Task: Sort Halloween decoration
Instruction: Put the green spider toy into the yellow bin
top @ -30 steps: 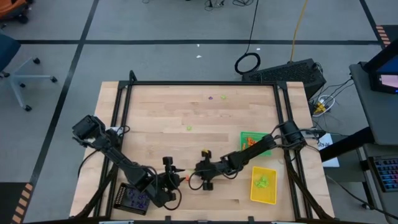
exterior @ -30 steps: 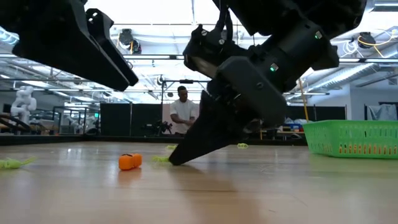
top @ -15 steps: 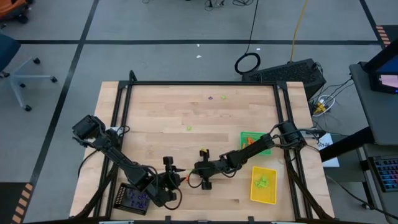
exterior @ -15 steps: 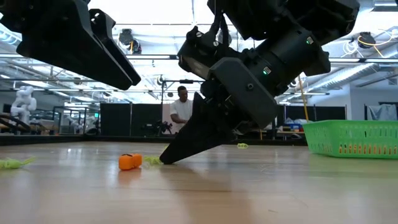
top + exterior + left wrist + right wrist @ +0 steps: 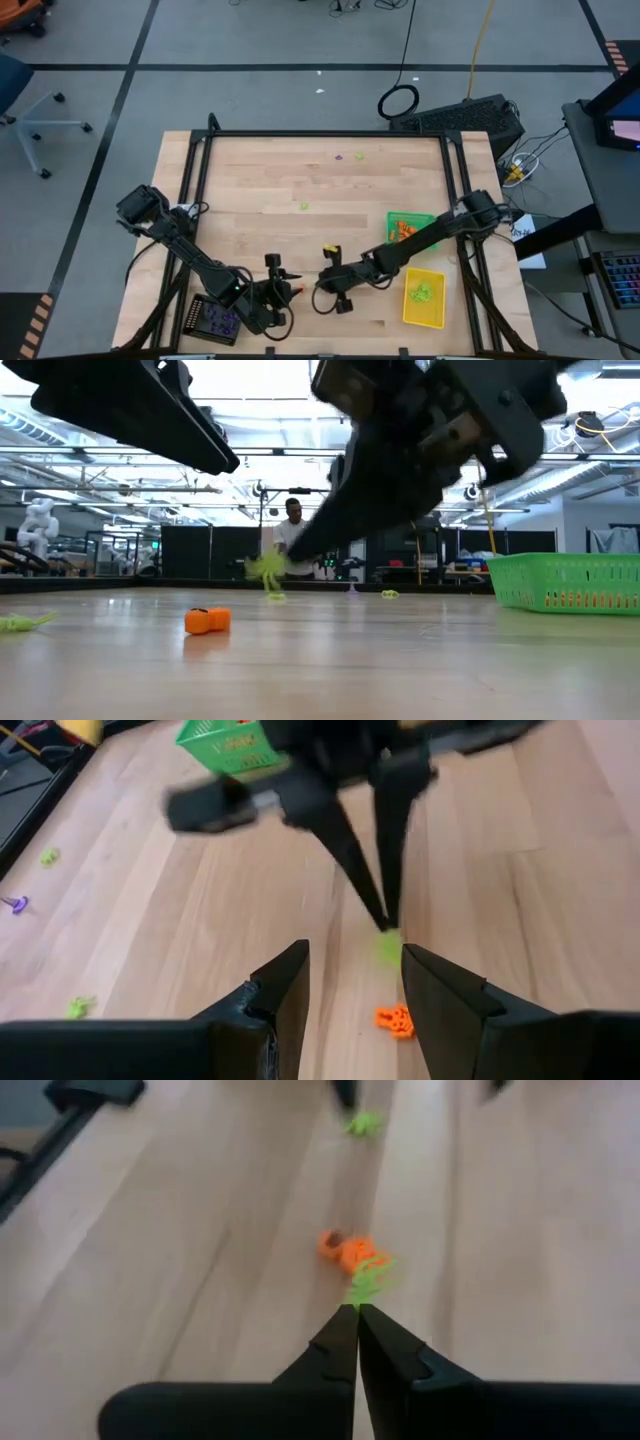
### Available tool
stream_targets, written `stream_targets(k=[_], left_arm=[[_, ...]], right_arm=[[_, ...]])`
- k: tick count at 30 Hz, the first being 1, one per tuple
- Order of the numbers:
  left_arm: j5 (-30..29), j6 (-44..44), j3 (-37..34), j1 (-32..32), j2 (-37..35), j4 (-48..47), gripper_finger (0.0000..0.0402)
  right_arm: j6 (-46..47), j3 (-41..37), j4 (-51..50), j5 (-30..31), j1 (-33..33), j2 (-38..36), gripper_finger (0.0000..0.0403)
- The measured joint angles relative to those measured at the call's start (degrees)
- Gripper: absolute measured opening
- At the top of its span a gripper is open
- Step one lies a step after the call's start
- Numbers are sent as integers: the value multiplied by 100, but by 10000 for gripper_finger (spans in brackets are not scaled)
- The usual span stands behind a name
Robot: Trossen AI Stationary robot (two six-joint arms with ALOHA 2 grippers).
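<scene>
The right pincer (image 5: 356,1312) was clenched on a lime green trinket (image 5: 266,568), lifted above the table (image 5: 300,170). The left pincer (image 5: 352,970) hung nearby, released, over an orange trinket (image 5: 207,621).

Three trays are sitting lower frame: green (image 5: 408,222), yellow (image 5: 424,311), black (image 5: 212,320); two arms are working

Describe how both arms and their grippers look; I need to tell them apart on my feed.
Both are dark, jointed arms with black cabling along the links. The left gripper has broad, flat black fingers. The right gripper has matching black fingers tapering to thin tips. A yellow marking on the right gripper distinguishes them.
</scene>
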Motion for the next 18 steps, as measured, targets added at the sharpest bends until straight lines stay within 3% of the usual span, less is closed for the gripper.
stream_targets(k=[18], left_arm=[[-323,153,8,-4,-37,237,157]], right_arm=[[-275,11,-2196,855,807,-1843,0]])
